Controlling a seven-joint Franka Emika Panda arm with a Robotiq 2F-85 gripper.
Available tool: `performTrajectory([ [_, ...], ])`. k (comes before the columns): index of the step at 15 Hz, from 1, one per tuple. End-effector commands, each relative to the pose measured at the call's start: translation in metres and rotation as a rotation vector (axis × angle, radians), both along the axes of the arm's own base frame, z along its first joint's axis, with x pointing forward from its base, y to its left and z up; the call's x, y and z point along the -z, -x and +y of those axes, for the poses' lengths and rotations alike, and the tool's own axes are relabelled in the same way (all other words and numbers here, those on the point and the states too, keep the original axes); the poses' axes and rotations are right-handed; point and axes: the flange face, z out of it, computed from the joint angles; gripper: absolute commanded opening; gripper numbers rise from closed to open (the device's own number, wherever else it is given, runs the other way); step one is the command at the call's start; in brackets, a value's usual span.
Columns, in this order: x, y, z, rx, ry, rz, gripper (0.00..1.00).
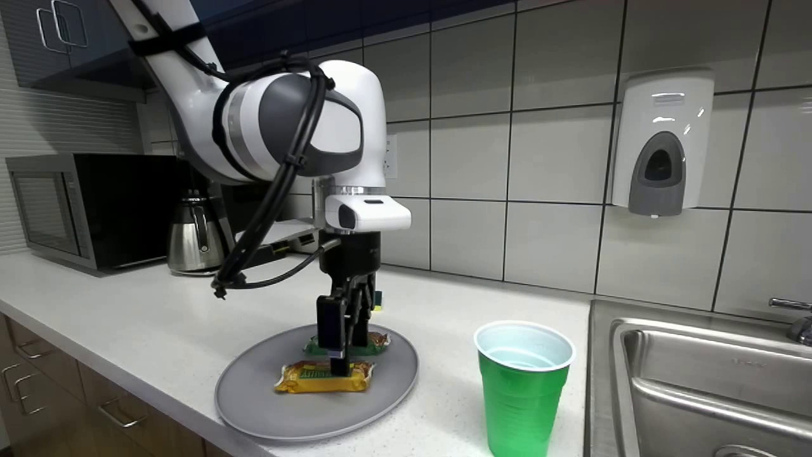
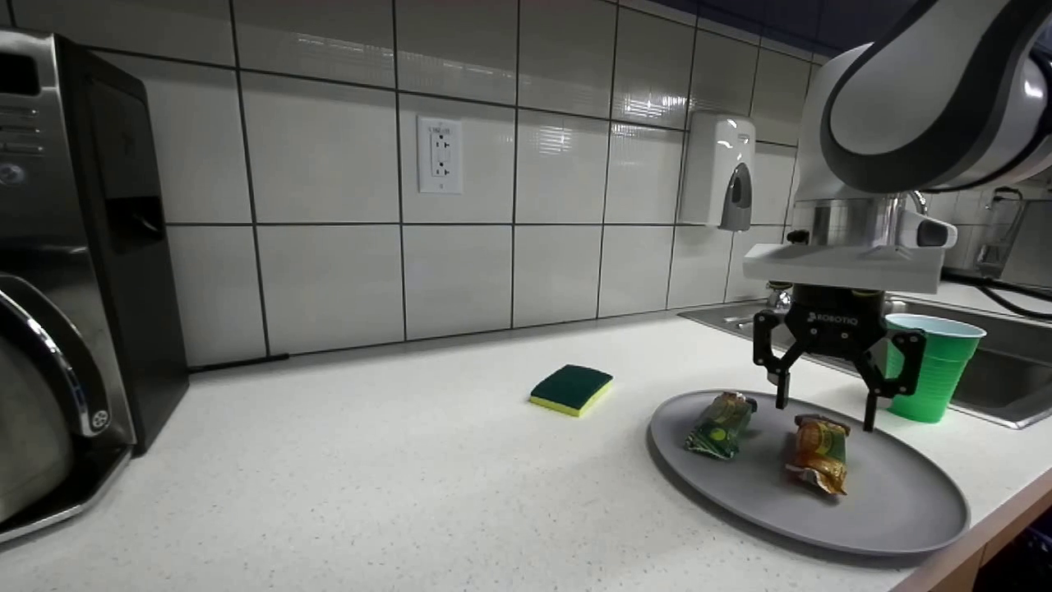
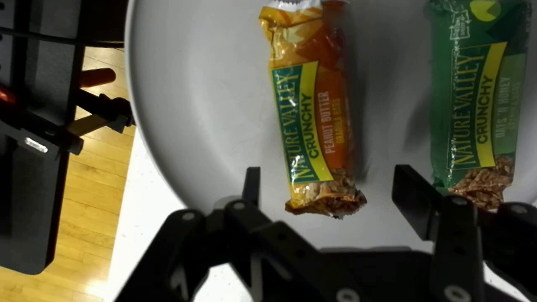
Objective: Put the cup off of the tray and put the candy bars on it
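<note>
The grey round tray (image 1: pixel 254 400) lies on the counter and shows in all views (image 2: pixel 904 514) (image 3: pixel 197 92). A yellow-gold bar (image 1: pixel 323 382) and a green bar (image 2: pixel 722 427) lie on it, apart, side by side in the wrist view (image 3: pixel 308 113) (image 3: pixel 478 109). The green cup (image 1: pixel 523 406) (image 2: pixel 945 366) stands upright on the counter off the tray, near the sink; it also shows behind the gripper. My gripper (image 2: pixel 826 417) points down over the tray, open and empty, its fingers either side of the yellow bar's near end (image 3: pixel 328 180).
A steel sink (image 1: pixel 602 355) lies beyond the cup. A green-yellow sponge (image 2: pixel 571 390) lies on the counter by the tray. A steel carafe (image 1: pixel 195 244) and a microwave (image 1: pixel 120 209) stand at the far end. The tray's edge is close to the counter's front edge.
</note>
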Motion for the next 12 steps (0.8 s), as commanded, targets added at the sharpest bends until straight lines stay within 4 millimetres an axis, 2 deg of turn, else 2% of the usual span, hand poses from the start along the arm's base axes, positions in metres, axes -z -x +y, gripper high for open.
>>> performTrajectory([
  [1,-0.013,-0.005,-0.001,-0.022,0.01,-0.024,1.0],
  [12,-0.059,-0.013,0.004,-0.366,0.014,-0.072,1.0],
])
